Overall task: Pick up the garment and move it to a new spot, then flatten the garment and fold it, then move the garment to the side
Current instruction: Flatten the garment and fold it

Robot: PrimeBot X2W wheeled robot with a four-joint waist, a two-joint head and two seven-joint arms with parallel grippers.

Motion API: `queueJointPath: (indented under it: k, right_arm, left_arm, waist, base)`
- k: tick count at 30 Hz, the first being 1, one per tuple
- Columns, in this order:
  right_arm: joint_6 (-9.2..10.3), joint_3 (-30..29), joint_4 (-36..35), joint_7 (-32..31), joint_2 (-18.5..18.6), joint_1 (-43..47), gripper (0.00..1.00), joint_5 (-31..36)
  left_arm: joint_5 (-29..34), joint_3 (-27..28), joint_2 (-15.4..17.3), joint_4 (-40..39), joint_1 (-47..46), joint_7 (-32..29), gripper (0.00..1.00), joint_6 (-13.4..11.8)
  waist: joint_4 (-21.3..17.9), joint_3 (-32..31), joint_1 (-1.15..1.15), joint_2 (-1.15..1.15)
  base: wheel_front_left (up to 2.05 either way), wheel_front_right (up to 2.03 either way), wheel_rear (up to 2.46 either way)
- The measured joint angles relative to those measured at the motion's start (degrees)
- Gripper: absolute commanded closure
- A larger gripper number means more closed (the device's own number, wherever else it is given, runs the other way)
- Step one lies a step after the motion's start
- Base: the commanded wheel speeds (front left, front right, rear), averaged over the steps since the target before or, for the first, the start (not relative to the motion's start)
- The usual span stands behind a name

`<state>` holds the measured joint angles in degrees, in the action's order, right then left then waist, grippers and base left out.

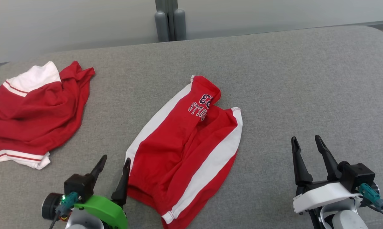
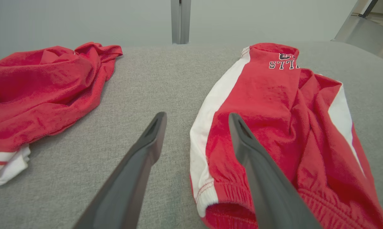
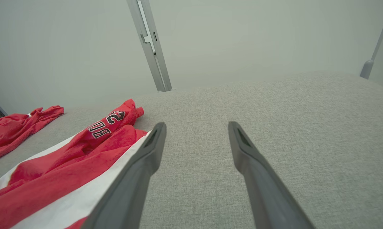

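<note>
A pair of red shorts with white side stripes and dark lettering, the garment (image 1: 185,143) (image 2: 274,127) (image 3: 67,165), lies rumpled in the middle of the grey padded table (image 1: 290,79). My left gripper (image 1: 115,162) (image 2: 196,119) stands open at the garment's near left corner, by the waistband, holding nothing; one finger (image 2: 251,159) hangs over the cloth, the other over bare table. My right gripper (image 1: 305,143) (image 3: 196,127) is open over bare table to the garment's right, well apart from it.
A second red and white garment (image 1: 32,111) (image 2: 42,89) (image 3: 16,127) lies bunched at the table's far left. A grey post (image 1: 169,19) stands behind the table against a pale wall. Bare table stretches to the right and at the back.
</note>
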<state>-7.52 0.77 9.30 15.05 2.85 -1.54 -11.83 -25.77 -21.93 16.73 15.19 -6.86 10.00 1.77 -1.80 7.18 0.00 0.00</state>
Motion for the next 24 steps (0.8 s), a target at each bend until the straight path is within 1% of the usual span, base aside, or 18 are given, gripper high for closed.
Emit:
queueJointPath:
  k: [5, 11, 12, 13, 14, 16, 18, 21, 24]
  right_arm:
    - [0.00, 0.18, 0.34, 0.00, -0.01, -0.37, 0.00, 0.02]
    - [0.00, -0.26, 0.40, 0.00, 0.01, -0.77, 0.00, 0.04]
    - [0.00, -0.24, 0.40, 0.00, -0.01, -0.93, 0.00, 0.04]
    - [-0.01, -0.24, 0.42, 0.00, -0.01, -1.08, 0.00, 0.04]
    - [-0.01, -0.22, 0.42, 0.00, 0.00, -1.15, 0.00, 0.04]
    - [0.00, -0.11, 0.41, 0.00, -0.01, -1.23, 0.00, 0.05]
    - [-0.01, -0.10, 0.43, 0.00, -0.01, -1.36, 0.00, 0.13]
    - [0.00, -0.34, 0.45, 0.00, -0.01, -1.46, 0.00, 0.22]
    - [0.00, -0.77, 0.54, 0.00, -0.01, -1.47, 0.00, 0.30]
  left_arm:
    - [-0.09, -1.54, -0.96, 7.09, -0.29, -0.44, 0.00, 0.77]
    - [-1.15, -3.20, -2.54, 12.26, -0.37, -1.25, 0.00, 1.60]
    - [-1.19, -3.31, -2.71, 12.88, -0.65, -1.11, 0.34, 1.83]
    - [-1.19, -3.60, -2.82, 13.35, -1.10, -1.02, 0.73, 2.02]
    - [-1.08, -3.92, -2.87, 13.65, -1.59, -0.51, 1.00, 2.27]
    - [-1.05, -3.85, -2.97, 14.16, -2.46, 0.32, 1.00, 2.53]
    - [-1.10, -2.63, -2.80, 14.48, -3.94, 1.38, 1.00, 2.24]
    - [-1.19, -0.25, -1.44, 14.11, -8.06, 2.74, 1.00, 1.32]
    - [-1.02, 1.00, -0.55, 13.11, -12.20, 3.41, 1.00, 1.18]
  waist:
    - [-0.96, 1.27, 0.00, 0.00]
    - [-1.34, 2.23, 0.00, 0.00]
    - [-1.35, 2.32, 0.00, 0.00]
    - [-1.38, 2.36, 0.00, 0.00]
    - [-1.41, 2.39, 0.00, 0.00]
    - [-1.54, 2.42, 0.00, 0.00]
    - [-1.73, 2.46, 0.00, 0.00]
    - [-2.21, 2.26, 0.00, 0.00]
    - [-2.86, 2.13, 0.00, 0.00]
  base:
    - [0.00, 0.00, 0.00]
    - [0.00, 0.00, 0.00]
    - [0.00, 0.00, 0.00]
    - [0.00, 0.00, 0.00]
    - [0.00, 0.00, 0.00]
    - [0.00, 0.00, 0.00]
    - [0.00, 0.00, 0.00]
    - [0.00, 0.00, 0.00]
    - [0.00, 0.00, 0.00]
